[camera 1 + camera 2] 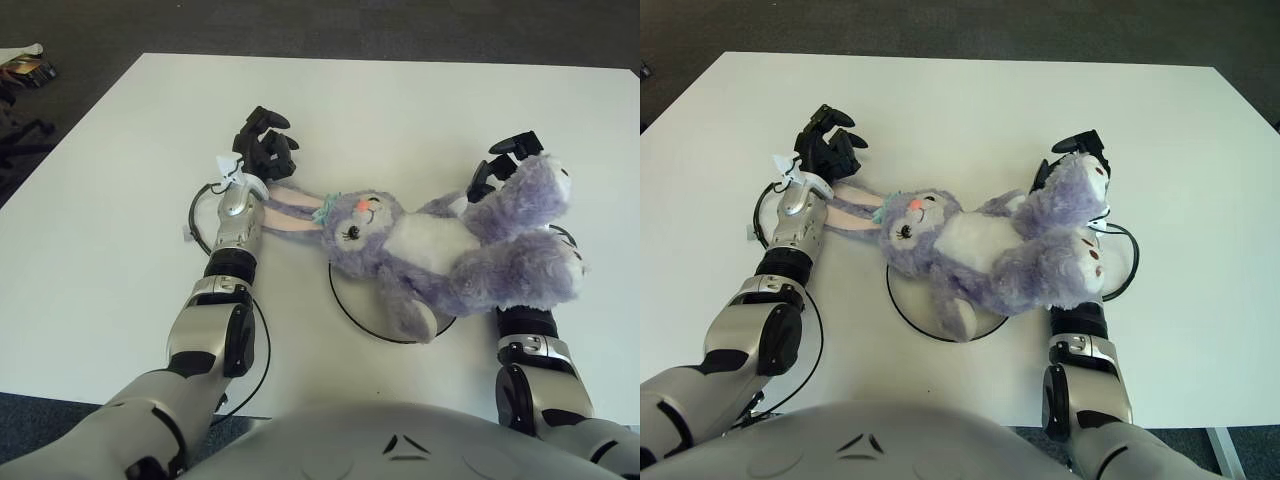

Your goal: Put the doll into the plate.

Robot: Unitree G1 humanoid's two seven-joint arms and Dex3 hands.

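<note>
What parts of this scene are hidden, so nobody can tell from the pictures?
- Most of the plate: the doll lies over it in both views; only its near-left rim shows.
- The right hand: the doll's legs cover its palm, so its grip is unclear.
- The left hand beside the doll's ears: contact unclear.
</note>
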